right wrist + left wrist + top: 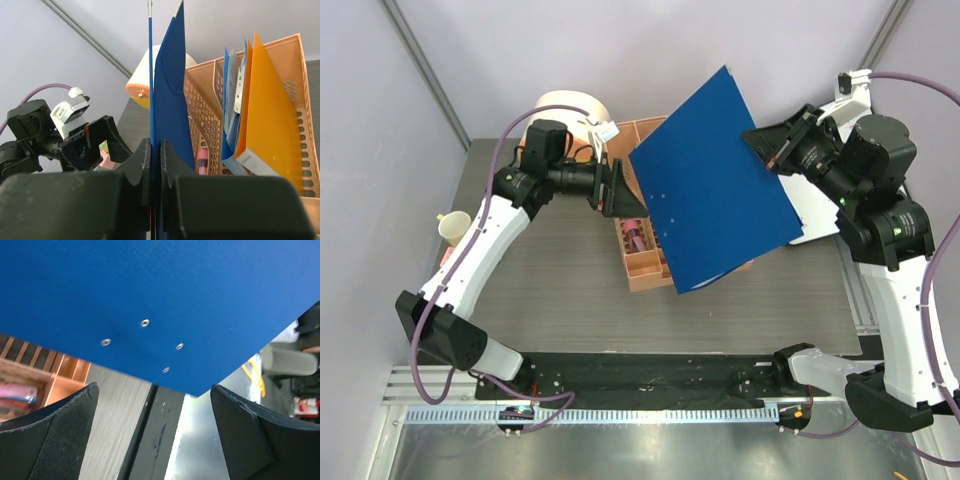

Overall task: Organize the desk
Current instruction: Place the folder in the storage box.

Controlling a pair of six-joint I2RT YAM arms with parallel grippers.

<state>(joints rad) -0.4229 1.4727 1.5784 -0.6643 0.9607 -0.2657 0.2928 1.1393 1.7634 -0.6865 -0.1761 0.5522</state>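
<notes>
At the far left a pale cup [452, 228] sits at the edge of the desk [560, 300], the dark grey top that runs under everything, with a black strip along its near edge by the arm bases. Behind the left arm stands a cream drum [570, 108].

The left claw [625, 190] points right with its jaws spread wide and holds nothing. It stands just beside the left edge of the folder [715, 180]; whether it touches I cannot tell. From its own camera, the folder [160, 300] fills the upper view as a blue sheet with four small metal rivets, and the two black fingers [50, 440] stand well apart below it, over the grey desk [115, 415].

Under the folder lies an orange rack [645, 265], partly covered, with something pink [638, 238] in one of its compartments.

The folder is tilted, lifted clear of the desk. The right claw [763, 150] has it by the right edge. In the right wrist view, the claw [155, 145] is pinched narrow on the thin blue folder [170, 100], which stands edge-on. To its right the rack [295, 100] holds upright papers and an orange file [265, 115].

A white board [817, 218] lies flat under the right arm.
</notes>
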